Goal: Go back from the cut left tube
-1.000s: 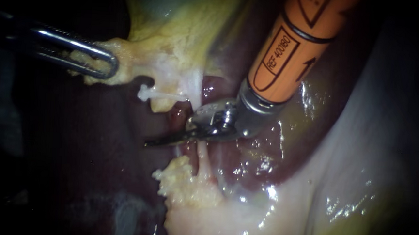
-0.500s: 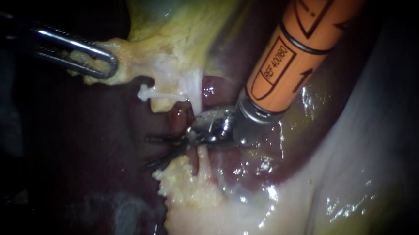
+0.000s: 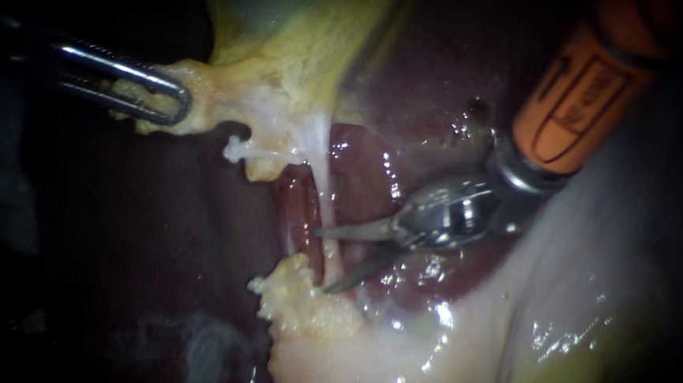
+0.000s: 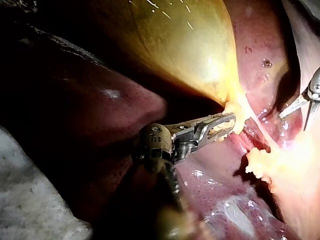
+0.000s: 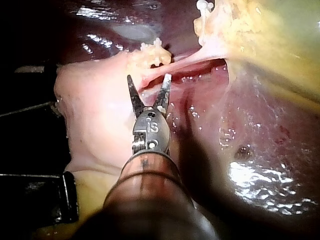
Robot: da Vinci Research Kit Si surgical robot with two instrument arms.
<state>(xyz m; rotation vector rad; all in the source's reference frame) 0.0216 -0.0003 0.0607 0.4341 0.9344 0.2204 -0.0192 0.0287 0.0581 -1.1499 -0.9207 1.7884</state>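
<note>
My right instrument [image 3: 324,262] comes in from the upper right on an orange shaft, its two thin blades open. The blade tips lie just in front of a pale tube [image 3: 326,202] that runs from the gallbladder [image 3: 288,30] down to a yellowish fatty lump [image 3: 297,301]. A short white stub [image 3: 237,152] sticks out left of that tube. My left instrument [image 3: 174,104] is shut on yellowish tissue at the gallbladder's neck [image 4: 235,117]. In the right wrist view the open blades [image 5: 149,80] stand just short of the stretched pale tube [image 5: 200,56].
Dark red liver [image 3: 419,85] lies behind and right of the tube, with wet glints. Pale glossy tissue [image 3: 573,293] fills the lower right under my right instrument's shaft. In the left wrist view my right instrument's blades [image 4: 304,106] show beyond the tube.
My right instrument's blades went from shut to open, then drew back to the right. The left instrument kept its hold and did not move.
</note>
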